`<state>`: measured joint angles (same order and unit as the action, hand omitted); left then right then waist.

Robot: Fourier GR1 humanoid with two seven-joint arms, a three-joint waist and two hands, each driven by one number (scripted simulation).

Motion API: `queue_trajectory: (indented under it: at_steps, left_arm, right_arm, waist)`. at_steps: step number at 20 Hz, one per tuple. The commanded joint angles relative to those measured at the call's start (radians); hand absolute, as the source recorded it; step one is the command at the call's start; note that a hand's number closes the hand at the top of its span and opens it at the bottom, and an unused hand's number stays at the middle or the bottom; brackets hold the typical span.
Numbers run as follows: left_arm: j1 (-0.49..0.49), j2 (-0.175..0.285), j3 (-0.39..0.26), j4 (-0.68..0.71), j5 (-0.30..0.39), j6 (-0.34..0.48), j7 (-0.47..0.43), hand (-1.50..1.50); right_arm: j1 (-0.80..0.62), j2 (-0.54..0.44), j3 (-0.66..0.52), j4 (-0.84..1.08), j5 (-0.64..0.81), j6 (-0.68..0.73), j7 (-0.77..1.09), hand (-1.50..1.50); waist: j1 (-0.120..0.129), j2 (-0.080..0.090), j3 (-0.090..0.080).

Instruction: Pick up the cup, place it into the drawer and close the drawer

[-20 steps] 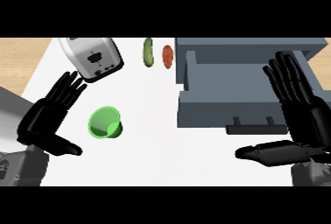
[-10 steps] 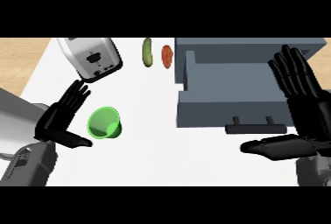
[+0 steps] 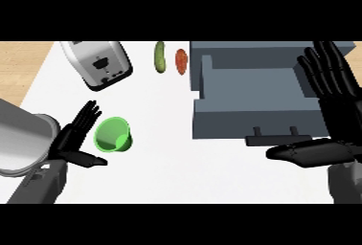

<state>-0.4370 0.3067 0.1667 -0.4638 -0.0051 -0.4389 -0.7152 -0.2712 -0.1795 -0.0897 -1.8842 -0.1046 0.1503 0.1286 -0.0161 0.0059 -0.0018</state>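
My left hand (image 3: 71, 143): fingers (image 3: 86, 117) straight, wide, holding nothing, just left of green cup (image 3: 113, 135), set to grab it, I think. Cup on white desk (image 3: 163, 162), not yet in drawer (image 3: 247, 91). Drawer open at right so cup can go in. My right hand (image 3: 338, 110) open, resting by drawer handle (image 3: 277, 139). Fingers touching cup? Cannot tell.

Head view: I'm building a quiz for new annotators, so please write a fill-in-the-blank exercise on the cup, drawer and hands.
1. The cup is coloured ____.
2. The drawer stands ____.
3. The hand beside the cup is the robot's ____ one.
Missing words: green; open; left.
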Motion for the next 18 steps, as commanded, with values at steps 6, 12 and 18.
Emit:
queue_trajectory:
  at_steps: [6, 12, 18]
  left_arm:
    - [-0.050, 0.010, -0.003, 0.239, -0.070, -0.011, -0.250, -1.50]
    - [-0.101, -0.031, 0.003, 0.269, -0.070, 0.010, -0.266, -1.50]
    - [-0.085, -0.096, -0.006, 0.284, -0.090, 0.096, -0.328, -1.50]
  right_arm:
    - [0.006, 0.010, 0.012, -0.017, -0.001, 0.003, 0.015, -1.50]
    - [-0.005, -0.017, -0.026, 0.036, -0.039, 0.047, -0.033, -1.50]
    - [-0.031, 0.010, 0.006, 0.001, -0.022, 0.013, 0.016, -1.50]
  waist:
    - [-0.015, 0.006, -0.002]
    - [-0.023, 0.011, -0.003]
    - [-0.030, 0.011, -0.005]
